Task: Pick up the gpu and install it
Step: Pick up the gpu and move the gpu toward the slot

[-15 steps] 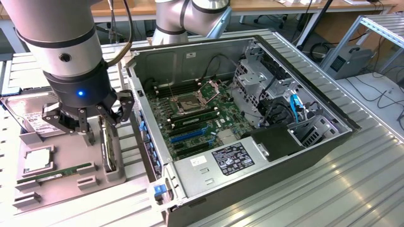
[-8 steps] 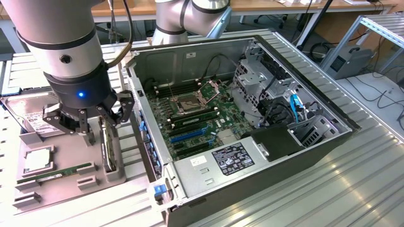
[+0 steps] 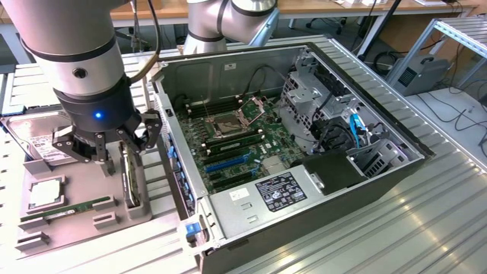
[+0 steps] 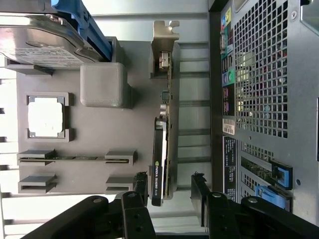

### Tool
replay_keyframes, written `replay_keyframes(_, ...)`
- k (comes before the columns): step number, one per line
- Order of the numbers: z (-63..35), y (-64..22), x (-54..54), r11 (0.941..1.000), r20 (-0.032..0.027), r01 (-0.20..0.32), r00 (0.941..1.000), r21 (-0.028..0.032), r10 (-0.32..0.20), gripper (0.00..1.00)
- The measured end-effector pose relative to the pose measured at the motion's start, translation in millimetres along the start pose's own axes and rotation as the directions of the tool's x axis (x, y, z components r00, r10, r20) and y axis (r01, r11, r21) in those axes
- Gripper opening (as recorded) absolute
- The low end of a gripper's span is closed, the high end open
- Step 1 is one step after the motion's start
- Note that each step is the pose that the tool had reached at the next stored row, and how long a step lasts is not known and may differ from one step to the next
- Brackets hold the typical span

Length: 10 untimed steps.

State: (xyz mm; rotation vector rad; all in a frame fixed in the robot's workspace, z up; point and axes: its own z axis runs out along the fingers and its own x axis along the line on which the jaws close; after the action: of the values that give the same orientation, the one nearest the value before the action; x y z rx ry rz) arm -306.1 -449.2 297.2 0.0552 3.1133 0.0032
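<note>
gripper (image 4: pixel 170 188): you see it spread wide, one finger each side of the gpu (image 4: pixel 159 159).
gpu: on its edge in the gray tray (image 3: pixel 76 182), at the exterior view's lower left.

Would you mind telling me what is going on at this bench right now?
A single robot arm is working on the GPU, which stands on edge in a grey parts holder beside the open computer case. The arm's end effector is open and hangs over the card, one finger on each side, not closed on it. The card is in the holder, not yet in the case. A hard drive, a processor and a RAM stick also sit in the holder.
</note>
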Motion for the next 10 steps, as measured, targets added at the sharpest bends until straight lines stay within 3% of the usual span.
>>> replay_keyframes(10,3.0,0.0,0.1,1.0,-0.0001,0.0,1.0,0.0,0.0,0.48)
